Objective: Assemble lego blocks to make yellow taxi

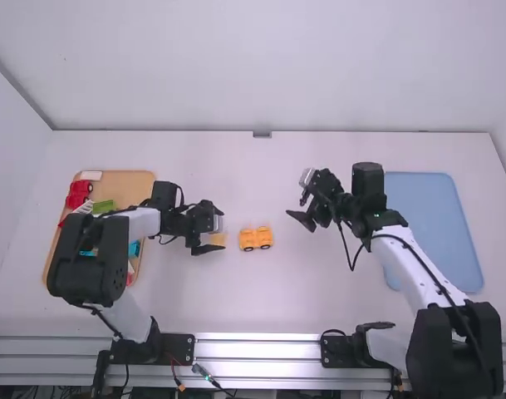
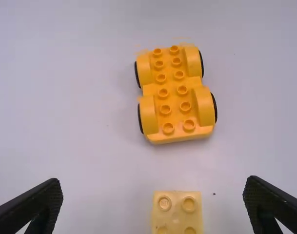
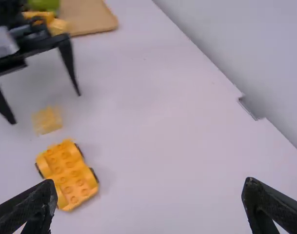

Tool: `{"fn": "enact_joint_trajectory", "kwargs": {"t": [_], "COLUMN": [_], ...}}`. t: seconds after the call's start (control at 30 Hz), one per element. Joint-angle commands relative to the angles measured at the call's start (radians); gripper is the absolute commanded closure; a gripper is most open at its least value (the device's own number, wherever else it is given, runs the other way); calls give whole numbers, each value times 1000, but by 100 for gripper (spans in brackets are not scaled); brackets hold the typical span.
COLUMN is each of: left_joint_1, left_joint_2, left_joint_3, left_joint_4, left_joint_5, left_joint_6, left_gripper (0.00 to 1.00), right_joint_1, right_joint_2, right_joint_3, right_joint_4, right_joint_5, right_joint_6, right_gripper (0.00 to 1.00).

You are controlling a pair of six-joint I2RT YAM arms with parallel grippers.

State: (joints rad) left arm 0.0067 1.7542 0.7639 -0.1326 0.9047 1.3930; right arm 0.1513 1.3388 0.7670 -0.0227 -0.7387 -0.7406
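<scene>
Gaping wide near pale block (image 2: 177, 212): left tool (image 1: 222, 230).

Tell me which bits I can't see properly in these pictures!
- Pale yellow block's near end: left wrist view, cut off by the bottom edge.
- Part of the tan tray: high view, behind the left arm.
- Green block: right wrist view, blurred and cut off by the top edge.
- Orange-yellow car base's underside: all views, turned towards the table.
</scene>
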Motion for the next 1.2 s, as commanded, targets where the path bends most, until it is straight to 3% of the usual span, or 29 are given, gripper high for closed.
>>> {"fn": "enact_joint_trajectory", "kwargs": {"t": [0.0,0.23,0.47,0.7,0.93,1.17], "left_joint_1": [20,33,31,40,39,47], "left_joint_2": [30,129,176,176,176,176], "left_joint_3": [-19,22,42,20,14,-3], "left_joint_4": [7,-8,-77,26,32,39], "left_joint_5": [79,102,97,44,31,14], "left_joint_6": [-16,-12,108,23,17,17], "left_gripper": [1,1,1,0,33,33], "right_joint_1": [13,27,18,33,60,121], "right_joint_2": [5,130,345,473,485,486], "right_joint_3": [-85,-149,-93,-50,-46,-46], "right_joint_4": [62,178,179,179,177,180], "right_joint_5": [-113,-164,-313,-391,-375,-279], "right_joint_6": [-78,-93,-273,-338,-342,-341], "right_gripper": [1,1,1,1,1,1]}}
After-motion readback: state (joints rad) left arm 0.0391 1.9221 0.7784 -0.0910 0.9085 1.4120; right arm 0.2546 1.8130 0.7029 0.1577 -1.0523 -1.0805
